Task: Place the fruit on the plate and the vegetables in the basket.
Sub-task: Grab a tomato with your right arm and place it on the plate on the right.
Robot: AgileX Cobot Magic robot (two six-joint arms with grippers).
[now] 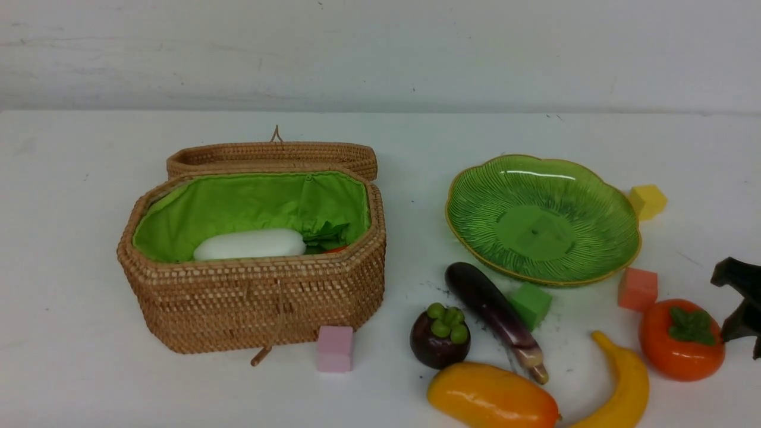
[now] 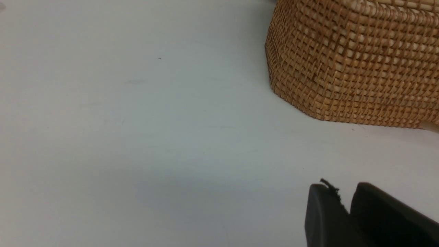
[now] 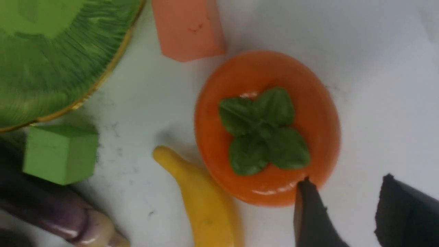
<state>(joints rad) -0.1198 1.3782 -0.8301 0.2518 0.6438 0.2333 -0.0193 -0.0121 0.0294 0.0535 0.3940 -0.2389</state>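
Observation:
The open basket (image 1: 255, 297) holds the white radish (image 1: 250, 244), with a sliver of red carrot (image 1: 336, 249) beside its leaves. The green plate (image 1: 542, 220) is bare. In front of it lie the eggplant (image 1: 493, 312), mangosteen (image 1: 440, 336), mango (image 1: 490, 397), banana (image 1: 621, 386) and persimmon (image 1: 681, 339). My right gripper (image 3: 346, 181) is open just beside the persimmon (image 3: 267, 127), one finger (image 3: 307, 206) at its edge and bare table between the fingers. My left gripper (image 2: 343, 192) is partly open and empty, low over the table near the basket's wall (image 2: 353, 61).
Foam cubes lie about: pink (image 1: 335, 348) against the basket's front, green (image 1: 529, 304) touching the eggplant, salmon (image 1: 637, 289) between plate and persimmon, yellow (image 1: 647, 201) behind the plate. The basket's lid (image 1: 273, 156) lies folded back behind it.

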